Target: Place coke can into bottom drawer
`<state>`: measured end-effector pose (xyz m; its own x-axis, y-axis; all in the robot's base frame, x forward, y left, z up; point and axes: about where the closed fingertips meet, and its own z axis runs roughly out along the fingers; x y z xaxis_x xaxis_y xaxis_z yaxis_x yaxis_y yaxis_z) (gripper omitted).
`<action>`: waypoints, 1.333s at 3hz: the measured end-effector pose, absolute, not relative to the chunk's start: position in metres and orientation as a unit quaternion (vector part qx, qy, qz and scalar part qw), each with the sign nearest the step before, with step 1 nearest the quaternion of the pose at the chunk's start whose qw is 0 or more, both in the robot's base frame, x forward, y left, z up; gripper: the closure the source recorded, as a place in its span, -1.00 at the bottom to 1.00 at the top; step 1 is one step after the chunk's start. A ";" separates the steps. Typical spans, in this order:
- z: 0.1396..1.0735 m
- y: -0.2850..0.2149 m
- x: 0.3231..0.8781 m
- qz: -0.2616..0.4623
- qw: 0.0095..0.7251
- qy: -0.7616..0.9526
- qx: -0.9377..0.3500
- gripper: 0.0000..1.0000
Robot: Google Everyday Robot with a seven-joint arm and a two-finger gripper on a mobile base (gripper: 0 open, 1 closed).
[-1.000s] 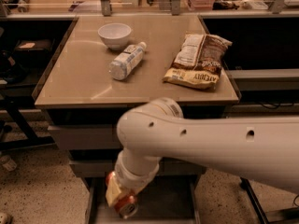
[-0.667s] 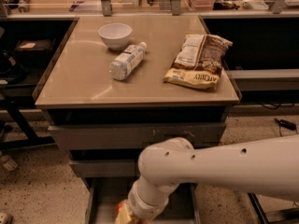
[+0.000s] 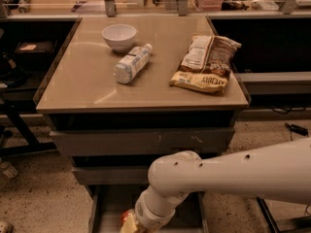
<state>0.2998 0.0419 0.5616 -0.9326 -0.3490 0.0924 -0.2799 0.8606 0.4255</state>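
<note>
Pincer [image 3: 132, 225]: down in the open bottom drawer [image 3: 109, 205], grip impossible to tell
Coke can [image 3: 127, 215]: red sliver at the pincer
Table [image 3: 87, 89]: bowl [image 3: 119, 36], bottle [image 3: 131, 63], snack bag [image 3: 206, 63]

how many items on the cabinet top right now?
3: white bowl back left, bottle lying beside it, chip bag right. Pincer is low over the bottom drawer, at the coke can.
</note>
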 end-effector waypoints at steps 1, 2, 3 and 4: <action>0.526 0.032 0.327 -0.254 0.063 -0.956 0.130 1.00; 0.479 0.020 0.356 -0.309 0.018 -0.947 0.086 1.00; 0.433 0.012 0.379 -0.351 0.002 -0.935 0.047 1.00; 0.406 0.022 0.361 -0.368 0.033 -0.929 0.035 1.00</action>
<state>0.3614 0.0221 0.4061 -0.9953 -0.0899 0.0355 -0.0412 0.7270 0.6855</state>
